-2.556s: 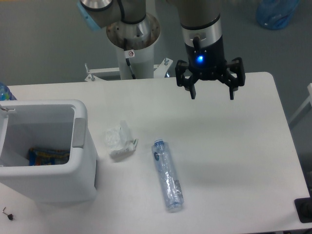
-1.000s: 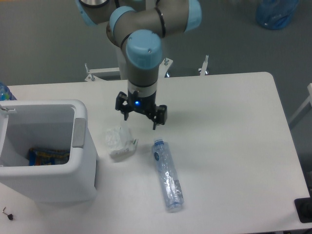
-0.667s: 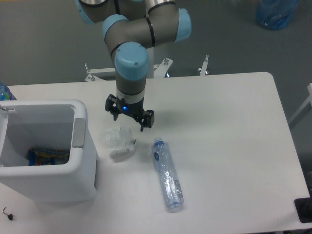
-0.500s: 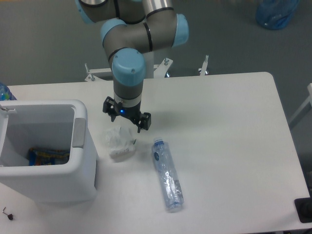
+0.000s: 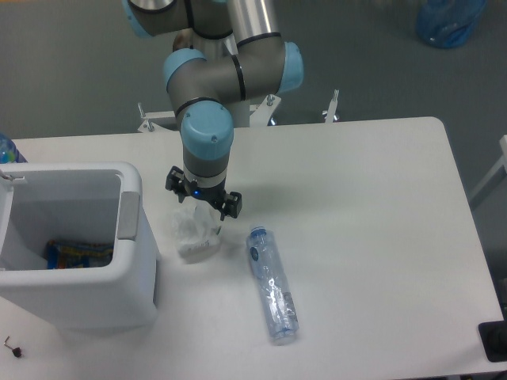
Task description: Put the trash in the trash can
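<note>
A small crumpled whitish-clear plastic wrapper (image 5: 190, 232) lies on the white table just right of the trash can. My gripper (image 5: 200, 207) hangs right over it, fingers spread open on either side of its top. A crushed clear bluish plastic bottle (image 5: 272, 283) lies on the table to the right of the wrapper, apart from the gripper. The trash can (image 5: 136, 261), a large white rectangular bin with a grey panel on its right rim, stands at the left.
Colourful packaging (image 5: 78, 254) lies at the bottom of the bin. The robot's base column (image 5: 215, 111) stands behind the table's back edge. A blue bag (image 5: 450, 22) lies on the floor at top right. A small dark object (image 5: 13, 347) sits at the table's front left corner.
The arm has swung from the back right of the table to the left and come down over the wrapper. The gripper stayed open. Wrapper and bottle have not moved.
</note>
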Robot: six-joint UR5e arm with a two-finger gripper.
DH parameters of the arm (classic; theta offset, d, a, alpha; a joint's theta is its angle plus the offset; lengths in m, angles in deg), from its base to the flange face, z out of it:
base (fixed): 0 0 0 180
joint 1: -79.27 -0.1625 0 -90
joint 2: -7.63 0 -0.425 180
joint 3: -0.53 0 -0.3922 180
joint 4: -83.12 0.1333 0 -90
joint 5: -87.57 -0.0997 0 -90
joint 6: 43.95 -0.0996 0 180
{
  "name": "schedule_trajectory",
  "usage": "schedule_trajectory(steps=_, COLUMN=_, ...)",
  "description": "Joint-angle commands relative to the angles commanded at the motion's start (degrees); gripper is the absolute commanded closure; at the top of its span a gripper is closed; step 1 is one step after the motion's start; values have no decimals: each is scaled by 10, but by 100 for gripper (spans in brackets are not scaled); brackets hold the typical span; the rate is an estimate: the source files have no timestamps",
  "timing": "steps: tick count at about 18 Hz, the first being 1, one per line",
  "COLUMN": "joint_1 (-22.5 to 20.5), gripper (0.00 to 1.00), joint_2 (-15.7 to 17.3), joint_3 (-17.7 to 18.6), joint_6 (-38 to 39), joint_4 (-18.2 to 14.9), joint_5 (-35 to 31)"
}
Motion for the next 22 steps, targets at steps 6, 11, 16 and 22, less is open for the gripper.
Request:
schedule_trajectory(steps=6, joint_1=4, gripper=0, joint_2=-10, joint_3=1, joint_6=0, joint_4=-1, joint_5=-3)
schedule_trajectory(steps=11, joint_1=4, gripper=7, joint_2=-18, joint_3=-1, joint_6=0, joint_4=0, joint_5=-10)
schedule_trajectory(steps=16, joint_1=4, gripper=45, joint_2=-21, joint_3=-6, joint_6=1, joint_4=0, joint_5=-31)
schedule_trajectory(steps=22, joint_1=3, gripper=99, joint_2=-18, joint_3=-21, joint_6=5, joint_4=-6, joint_5=-53)
